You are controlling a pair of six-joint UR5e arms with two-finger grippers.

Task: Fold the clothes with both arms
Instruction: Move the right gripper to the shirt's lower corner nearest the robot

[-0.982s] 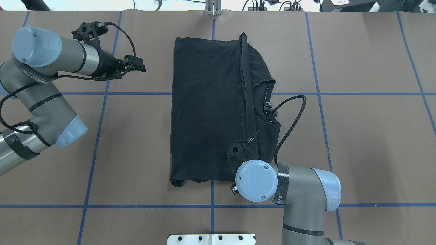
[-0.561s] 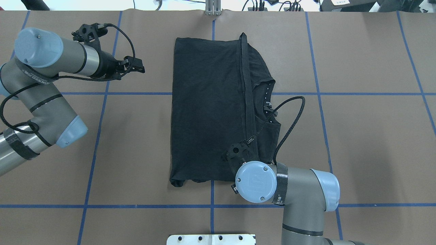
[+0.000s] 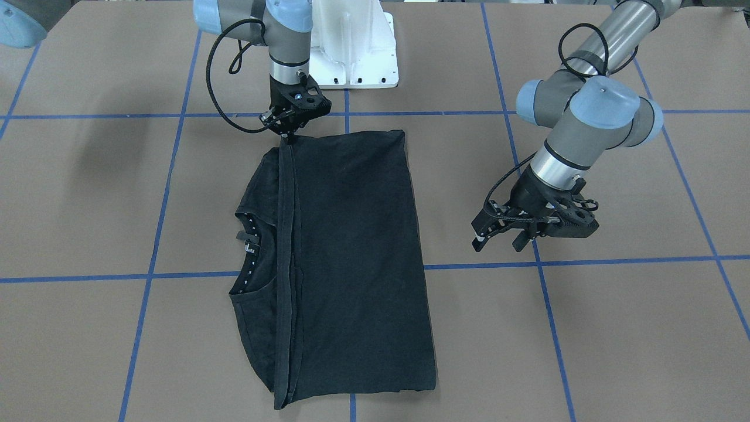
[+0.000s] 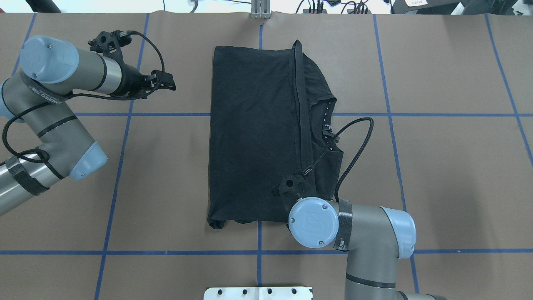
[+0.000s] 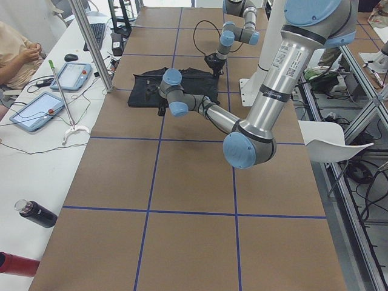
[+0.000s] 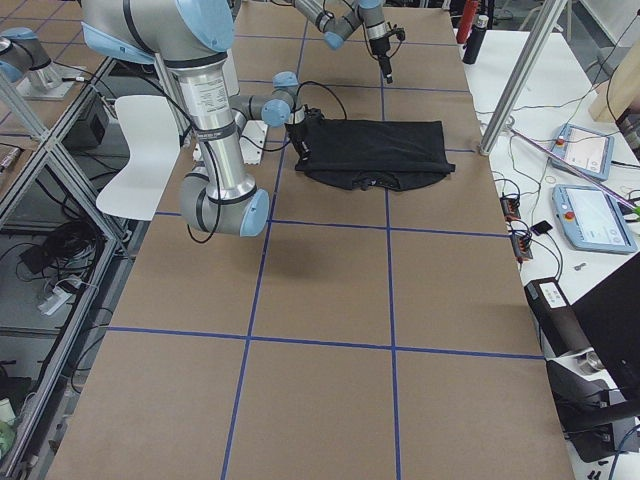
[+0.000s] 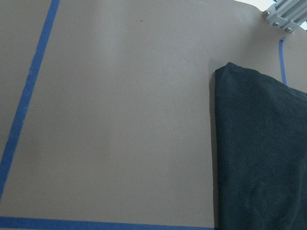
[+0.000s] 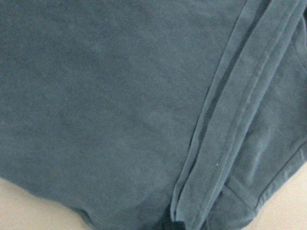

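Observation:
The black T-shirt (image 3: 351, 264) lies folded lengthwise in the middle of the brown table, its collar and one sleeve sticking out on my right side (image 4: 325, 125). A hem strip runs along the top of the fold (image 8: 225, 120). My right gripper (image 3: 286, 138) points straight down at the shirt's corner nearest my base, its fingertips pinched together on the hem. In the overhead view the wrist hides those fingers. My left gripper (image 3: 498, 241) hovers open over bare table beside the shirt's far left corner (image 7: 230, 72), holding nothing.
Blue tape lines (image 4: 125, 114) divide the table into squares. The white pedestal base (image 3: 351, 53) stands at the near edge. A metal bracket (image 4: 260, 10) sits at the far edge. Beyond it a bench holds tablets (image 5: 36, 109), where a person (image 5: 18, 48) sits.
My left gripper has stayed almost in place. The right arm and the shirt have barely moved.

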